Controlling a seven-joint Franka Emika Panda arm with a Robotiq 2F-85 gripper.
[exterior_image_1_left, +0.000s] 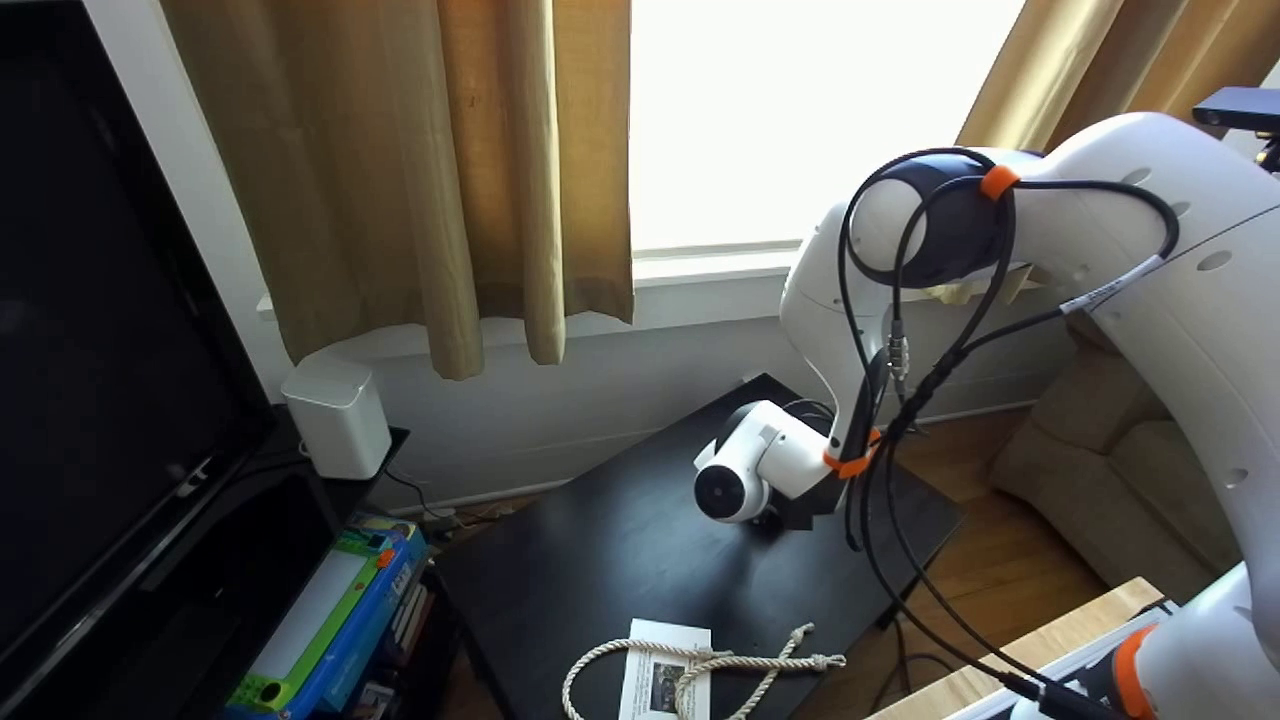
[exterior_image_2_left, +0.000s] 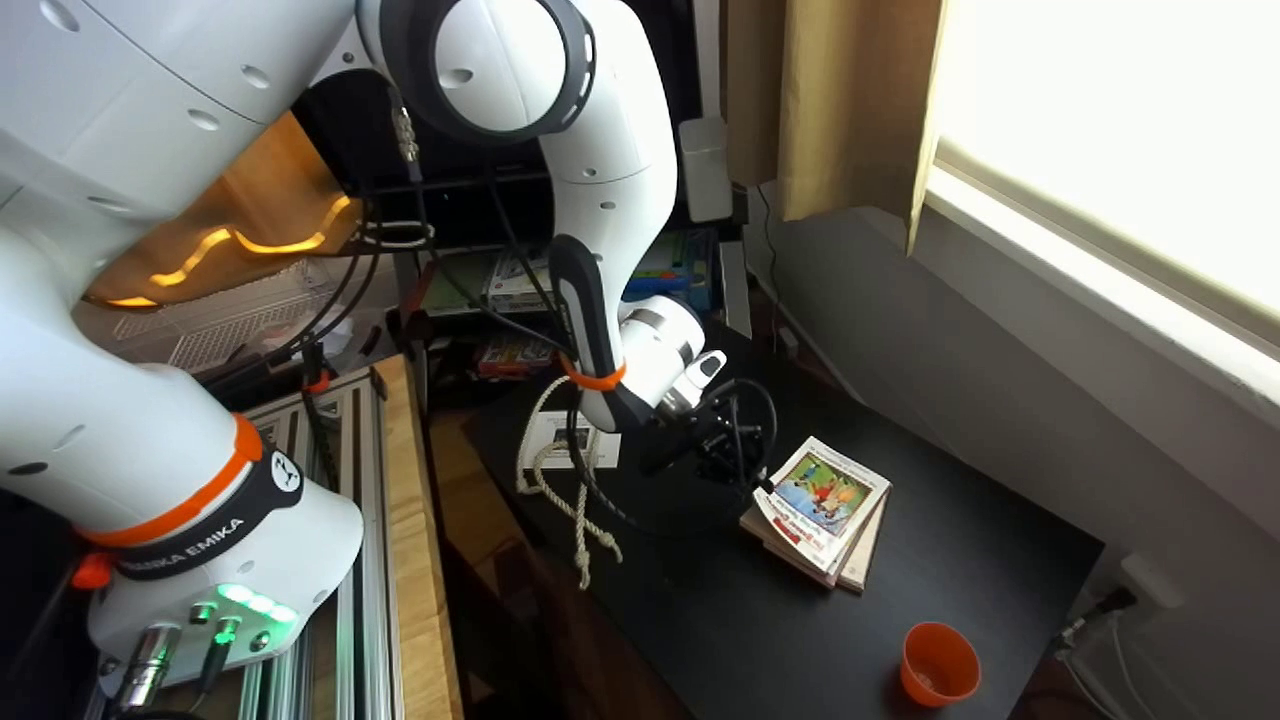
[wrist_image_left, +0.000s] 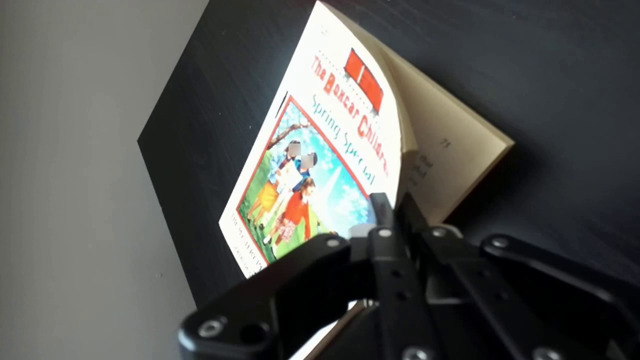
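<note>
My gripper (wrist_image_left: 396, 202) is nearly closed at the edge of an open paperback, The Boxcar Children Spring Special (wrist_image_left: 345, 115). Its fingers are pinched on the raised edge of the front cover and front part. One finger lies over the cover picture; the other is under the curled flap, above an inner printed page (wrist_image_left: 450, 135). In an exterior view this book (exterior_image_2_left: 825, 492) lies tilted on top of a small stack of books (exterior_image_2_left: 862, 560), with the gripper (exterior_image_2_left: 760, 482) at its near edge. In the exterior view from the window's opposite side the wrist (exterior_image_1_left: 722, 492) hides the books.
The black table (exterior_image_2_left: 780, 620) also bears an orange cup (exterior_image_2_left: 940, 665), a knotted rope (exterior_image_1_left: 770, 662) and a printed card (exterior_image_1_left: 640, 665). The wall and window sill (exterior_image_2_left: 1100, 290) run along the table's far side. A TV (exterior_image_1_left: 100, 330) and white box (exterior_image_1_left: 340, 420) stand beside it.
</note>
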